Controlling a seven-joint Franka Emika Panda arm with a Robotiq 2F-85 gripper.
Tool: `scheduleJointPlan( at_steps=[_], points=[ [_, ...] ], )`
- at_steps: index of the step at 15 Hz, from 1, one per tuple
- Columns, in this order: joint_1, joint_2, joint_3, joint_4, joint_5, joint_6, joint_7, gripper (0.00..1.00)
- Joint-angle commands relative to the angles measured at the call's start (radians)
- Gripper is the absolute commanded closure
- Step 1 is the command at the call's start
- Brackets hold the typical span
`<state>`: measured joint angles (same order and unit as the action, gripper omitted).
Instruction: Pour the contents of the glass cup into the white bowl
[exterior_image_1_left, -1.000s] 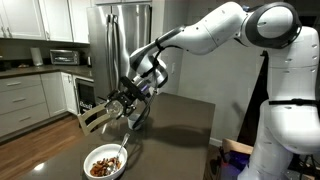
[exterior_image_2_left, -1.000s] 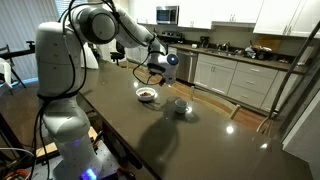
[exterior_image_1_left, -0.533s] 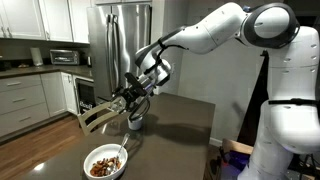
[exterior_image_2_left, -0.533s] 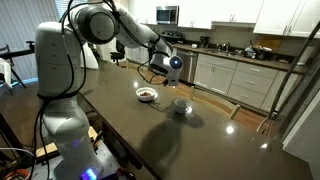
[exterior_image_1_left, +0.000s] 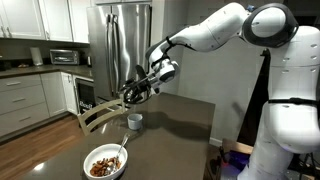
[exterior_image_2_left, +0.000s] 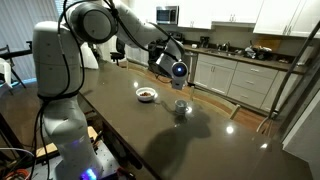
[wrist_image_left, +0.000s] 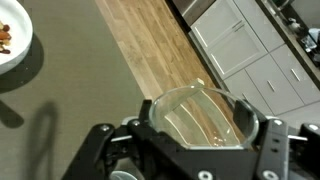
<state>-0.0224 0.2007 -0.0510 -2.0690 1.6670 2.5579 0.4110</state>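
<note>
Inside the gripper (exterior_image_1_left: 135, 94), the glass (wrist_image_left: 195, 112) is clamped, well apart from the bowl (wrist_image_left: 20, 42); pouring is judged not yet begun.

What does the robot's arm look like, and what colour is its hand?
The arm is smooth, shiny white, made of fat rounded tubes with dark bands at the joints. The gripper is black and blocky, and a blue ring shows near its wrist.

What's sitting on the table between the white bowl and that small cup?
Nothing. Between the white bowl and the small cup there is only bare dark tabletop, as both exterior views show.
</note>
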Motion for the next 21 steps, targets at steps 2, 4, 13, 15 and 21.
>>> scheduleJointPlan(
  at_steps=[2,4,13,15,21],
  points=[
    [-0.042,-0.049,-0.021,-0.056,0.192,-0.016,-0.070,0.41],
    [-0.054,-0.061,-0.037,-0.083,0.263,-0.021,-0.099,0.41],
    [-0.113,-0.124,-0.110,-0.215,0.539,-0.094,-0.218,0.41],
    [-0.125,-0.130,-0.124,-0.244,0.596,-0.132,-0.239,0.41],
    [-0.153,-0.083,-0.148,-0.291,0.668,-0.284,-0.216,0.41]
  ],
)
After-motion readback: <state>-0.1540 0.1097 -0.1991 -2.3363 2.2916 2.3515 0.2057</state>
